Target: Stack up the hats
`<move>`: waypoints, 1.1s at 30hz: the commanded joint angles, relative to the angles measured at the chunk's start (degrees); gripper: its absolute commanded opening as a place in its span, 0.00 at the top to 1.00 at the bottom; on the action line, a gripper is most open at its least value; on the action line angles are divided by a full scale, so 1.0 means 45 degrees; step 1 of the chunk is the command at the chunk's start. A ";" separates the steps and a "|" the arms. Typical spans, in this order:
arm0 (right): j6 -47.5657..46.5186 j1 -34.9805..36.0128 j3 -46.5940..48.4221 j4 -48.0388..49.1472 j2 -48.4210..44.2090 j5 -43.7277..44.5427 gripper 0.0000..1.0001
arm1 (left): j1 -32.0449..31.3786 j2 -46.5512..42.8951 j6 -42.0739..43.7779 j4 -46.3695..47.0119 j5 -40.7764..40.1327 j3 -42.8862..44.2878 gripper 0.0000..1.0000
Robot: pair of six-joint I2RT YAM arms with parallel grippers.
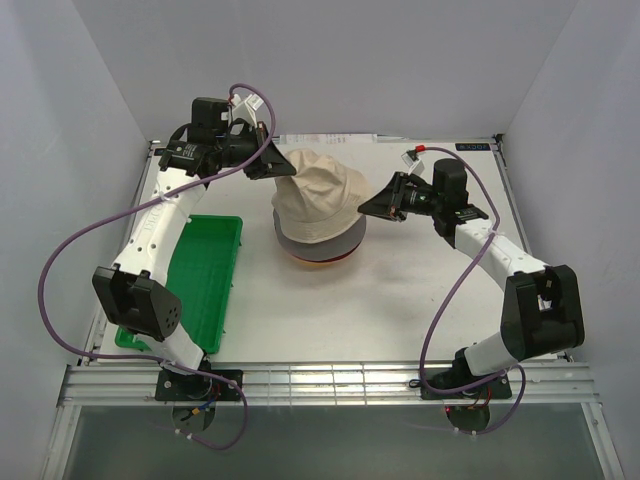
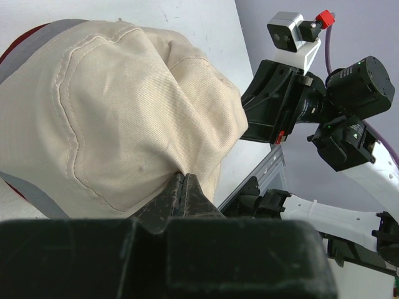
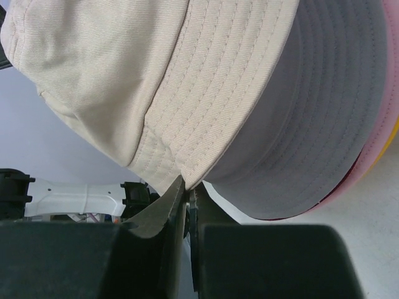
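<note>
Seemingly for levelling, the beige hat (image 1: 318, 195) tops the stack at the table's (image 1: 400, 300) middle, over the grey hat (image 1: 322, 243). The right gripper (image 3: 185, 185) pinches its brim; farther back, the left gripper (image 2: 184, 179) pinches its crown.

My top camera sits high behind the left arm (image 1: 160, 220) and right arm (image 1: 500, 260), looking down and forward over the whole surface (image 1: 400, 300) from well back. My left wrist camera looks out along the left fingers (image 2: 171, 202), close up to the beige hat (image 2: 112, 112) at their tips, facing the right arm. My right wrist camera looks along the right fingers (image 3: 163, 208), equally close, facing the left arm past the hat. All three views share that hat.
</note>
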 commanded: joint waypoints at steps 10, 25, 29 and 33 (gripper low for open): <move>-0.1027 -0.0161 -0.0287 -0.0555 0.0102 0.0299 0.92 | -0.0069 -0.0893 -0.0294 0.0408 -0.0243 0.0323 0.93; -0.1554 -0.0180 -0.0249 -0.0809 0.0258 0.0221 0.92 | 0.0554 -0.1791 -0.1640 0.0547 -0.3077 -0.0106 0.34; -0.1554 -0.0200 -0.0093 -0.0829 0.0298 0.0143 0.92 | 0.1881 -0.2628 -0.3200 0.1558 -0.2436 -0.2753 0.36; -0.1535 -0.0200 0.0063 -0.0887 0.0356 0.0084 0.92 | 0.2761 -0.2944 -0.4158 0.3488 -0.1518 -0.5021 0.40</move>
